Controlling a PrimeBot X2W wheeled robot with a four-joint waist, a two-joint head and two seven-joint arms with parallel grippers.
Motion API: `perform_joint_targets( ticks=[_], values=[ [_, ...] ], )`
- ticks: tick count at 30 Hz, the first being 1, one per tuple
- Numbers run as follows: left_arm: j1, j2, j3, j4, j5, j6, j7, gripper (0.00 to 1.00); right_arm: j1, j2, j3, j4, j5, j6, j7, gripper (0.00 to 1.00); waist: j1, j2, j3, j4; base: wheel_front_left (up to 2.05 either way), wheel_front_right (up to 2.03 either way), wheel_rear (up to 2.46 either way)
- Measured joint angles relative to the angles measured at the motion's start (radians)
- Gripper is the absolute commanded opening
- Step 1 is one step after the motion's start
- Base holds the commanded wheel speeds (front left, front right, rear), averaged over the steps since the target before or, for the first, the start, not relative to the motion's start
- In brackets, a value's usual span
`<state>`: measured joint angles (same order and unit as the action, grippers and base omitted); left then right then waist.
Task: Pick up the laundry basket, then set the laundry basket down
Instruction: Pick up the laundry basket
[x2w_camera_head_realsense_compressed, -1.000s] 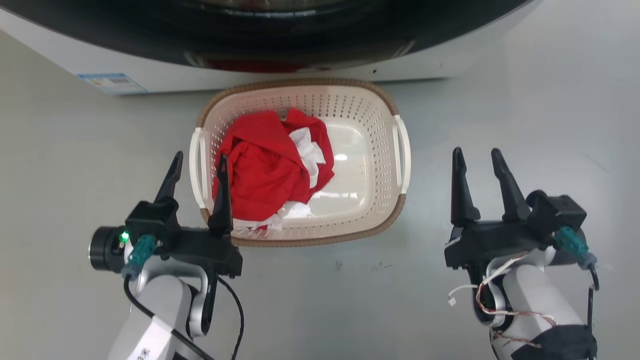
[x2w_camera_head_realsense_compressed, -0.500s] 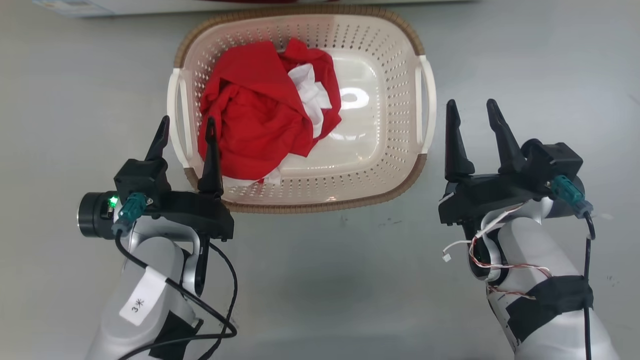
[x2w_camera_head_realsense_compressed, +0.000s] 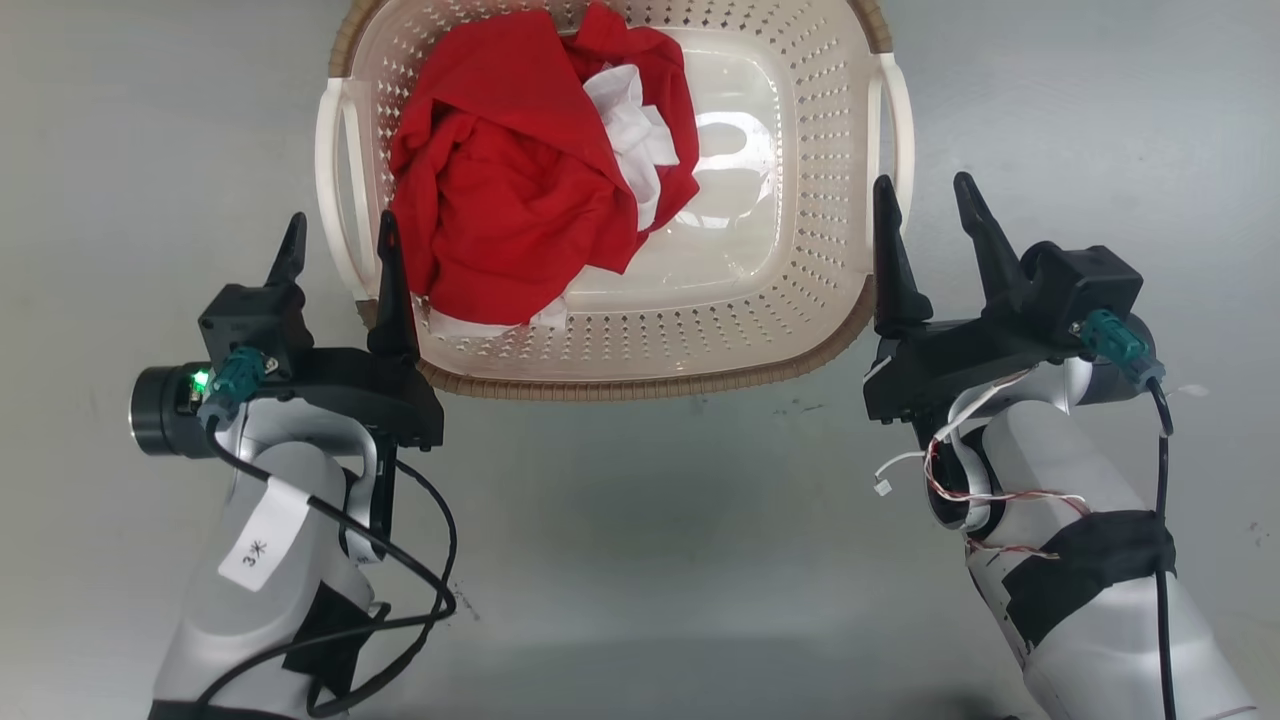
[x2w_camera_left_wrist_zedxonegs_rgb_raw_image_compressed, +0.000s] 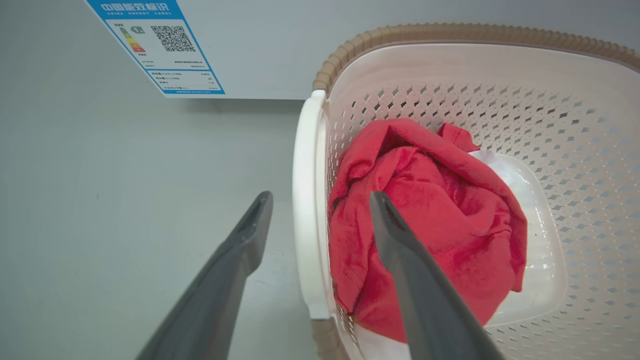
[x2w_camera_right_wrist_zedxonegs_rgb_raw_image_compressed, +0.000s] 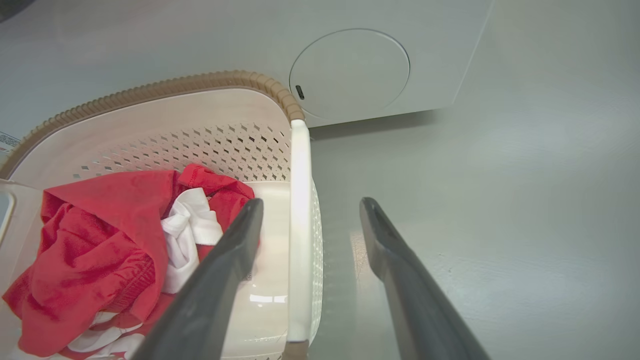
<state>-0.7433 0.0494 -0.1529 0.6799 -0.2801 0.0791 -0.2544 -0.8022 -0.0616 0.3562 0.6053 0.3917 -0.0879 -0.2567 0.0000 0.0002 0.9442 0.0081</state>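
Laundry basket (x2w_camera_head_realsense_compressed: 640, 385) sitting on floor (x2w_camera_head_realsense_compressed: 640, 540) at 12 o'clock, red garment (x2w_camera_head_realsense_compressed: 500, 180) bunched inside. Left claw (x2w_camera_head_realsense_compressed: 341, 218) spread, straddling 9 o'clock handle (x2w_camera_head_realsense_compressed: 333, 150); right claw (x2w_camera_head_realsense_compressed: 923, 182) spread, straddling 3 o'clock handle (x2w_camera_head_realsense_compressed: 901, 110). Risks: inner left finger pinching garment along with handle; uneven closing tilting basket on lift.

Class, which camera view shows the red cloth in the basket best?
The head view: it shows almost all the red cloth from above. In the left wrist view a finger crosses it; in the right wrist view it sits low at left, partly behind a finger.
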Motion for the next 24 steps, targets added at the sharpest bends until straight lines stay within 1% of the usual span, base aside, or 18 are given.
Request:
perform_joint_targets(
  ticks=[14,20,24],
  values=[
    [-0.106,-0.004,0.004,0.128,0.0,0.0,0.0,1.0,-0.084,-0.002,0.032,0.112,0.025,0.001,0.0,1.0,0.0,-0.0002,0.04,0.016,0.0,0.0,0.0],
    [-0.148,-0.008,0.006,0.19,0.0,-0.002,0.0,1.0,-0.13,-0.004,0.07,0.161,0.041,0.0,0.0,1.0,0.0,-0.0002,0.048,0.026,0.0,0.0,0.0],
    [-0.17,-0.012,0.005,0.222,0.0,-0.01,-0.003,1.0,-0.153,-0.004,0.086,0.188,0.052,0.0,0.0,1.0,0.0,-0.0002,0.053,0.032,0.0,0.0,0.0]
  ],
)
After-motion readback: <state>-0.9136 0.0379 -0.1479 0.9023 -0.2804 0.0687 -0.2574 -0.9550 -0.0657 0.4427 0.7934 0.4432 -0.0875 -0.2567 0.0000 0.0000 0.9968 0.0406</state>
